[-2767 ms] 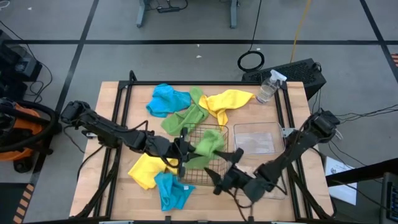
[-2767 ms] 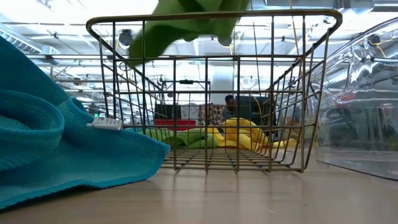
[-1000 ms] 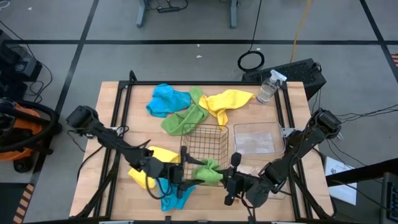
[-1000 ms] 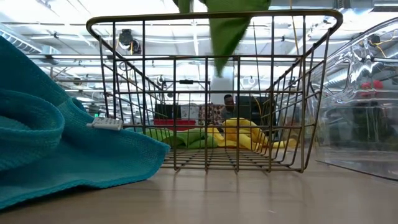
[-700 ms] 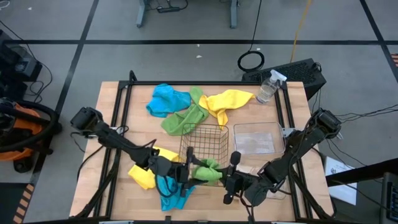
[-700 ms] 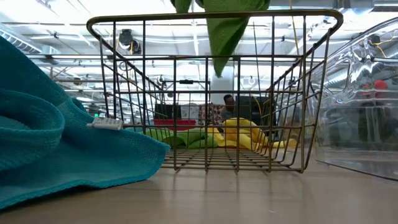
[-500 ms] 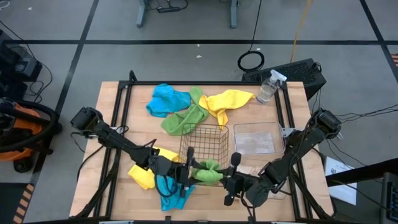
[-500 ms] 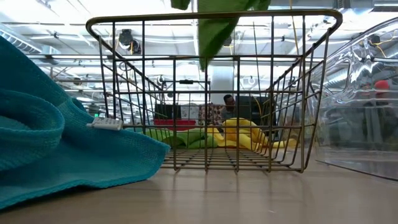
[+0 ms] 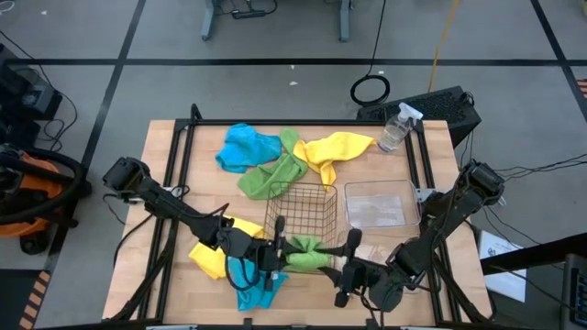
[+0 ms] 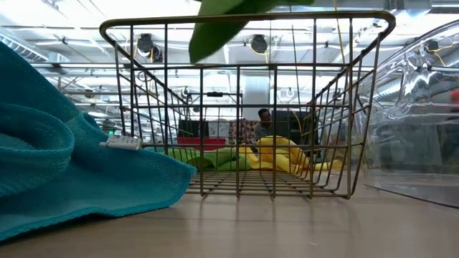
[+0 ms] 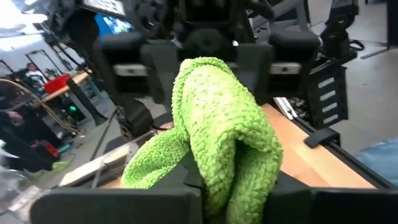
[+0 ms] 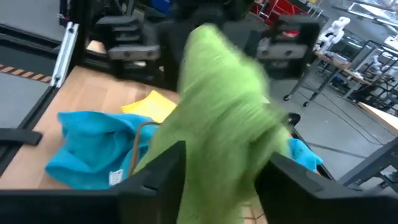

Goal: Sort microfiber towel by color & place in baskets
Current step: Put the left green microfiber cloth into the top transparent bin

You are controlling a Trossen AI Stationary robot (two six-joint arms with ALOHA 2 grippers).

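- Your left gripper [image 9: 275, 256] sits at the near side of the table [image 9: 165, 147], just left of the wire-mesh basket's [image 9: 303, 206] near edge. In the left wrist view its fingers [image 11: 292, 193] are clenched on a green towel [image 9: 305, 254], which bulges up between them.
- Your right gripper [image 9: 347, 270] faces it from the right, near the table's near edge. In the right wrist view its fingers [image 12: 158, 171] stand apart on either side of the same green towel [image 12: 224, 130]; they look released, though blur prevents you from confirming whether a pad touches the cloth.
- The green towel hangs in the air between the two grippers, over the basket's near rim. In the low view a green corner [image 10: 219, 21] shows above the basket's top wire [image 10: 244, 18].
- The wire-mesh basket stands at mid-table, with nothing lying inside it.
- One clear plastic tub [image 9: 378, 203] stands just right of the basket. You see no towel in it.
- A yellow towel [image 9: 215, 252] and a blue towel [image 9: 248, 284] lie on the table left of the basket, near the front edge, beside the left arm.
- At the far side lie another blue towel [image 9: 248, 147], a second green towel [image 9: 275, 174] and a second yellow towel [image 9: 335, 148], overlapping one another.
- A clear spray bottle [image 9: 396, 126] stands at the far right corner.
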